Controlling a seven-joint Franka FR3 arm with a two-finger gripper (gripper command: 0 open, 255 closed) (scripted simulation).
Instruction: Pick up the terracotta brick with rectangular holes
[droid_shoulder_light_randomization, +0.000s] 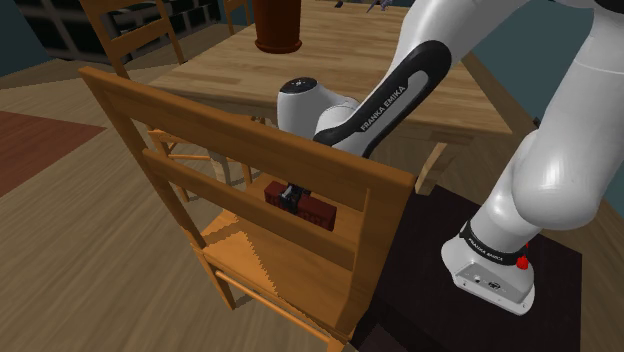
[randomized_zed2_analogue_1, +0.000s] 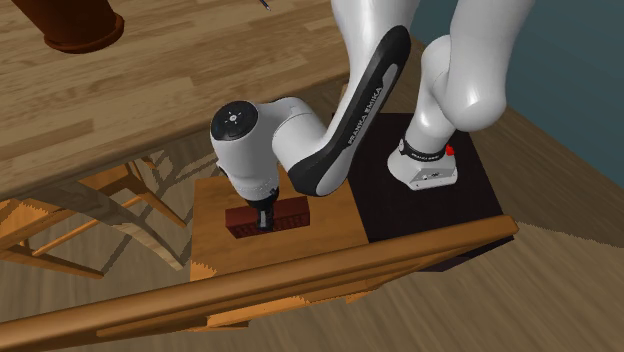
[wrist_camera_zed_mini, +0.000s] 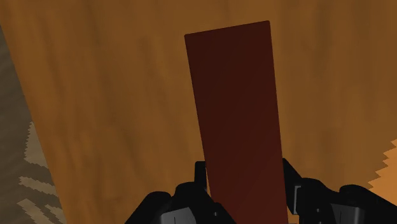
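We are looking at the dark red-brown brick (wrist_camera_zed_mini: 238, 114) lying flat on the wooden chair seat (randomized_zed2_analogue_1: 335, 222), just behind the slatted chair back (droid_shoulder_light_randomization: 250, 140) in the shoulder view & beside the wooden table (droid_shoulder_light_randomization: 330, 60). The black gripper (wrist_camera_zed_mini: 245, 168) is coming straight down over it, approx. at mid-length in the second ext. view. In the wrist view the fingers (wrist_camera_zed_mini: 200, 178) are sitting against the brick's two long sides, so we are reading the gripper as pinched on the brick across its narrow width. We are not seeing any gap under the brick, so it is prob. not lifted yet. The face turned to the wrist cam is looking plain; the holes are not showing there. We are judging it as stiff, fairly heavy for its bulk & rough enough not to slide, but hard-edged w/ no give, so the pads are getting only flat contact. A mid-length hold is keeping the weight balanced; an end hold would be letting it tip. We are also expecting it to chip if dropped on the seat, so a firm squeeze & a slow vertical lift are looking wise.
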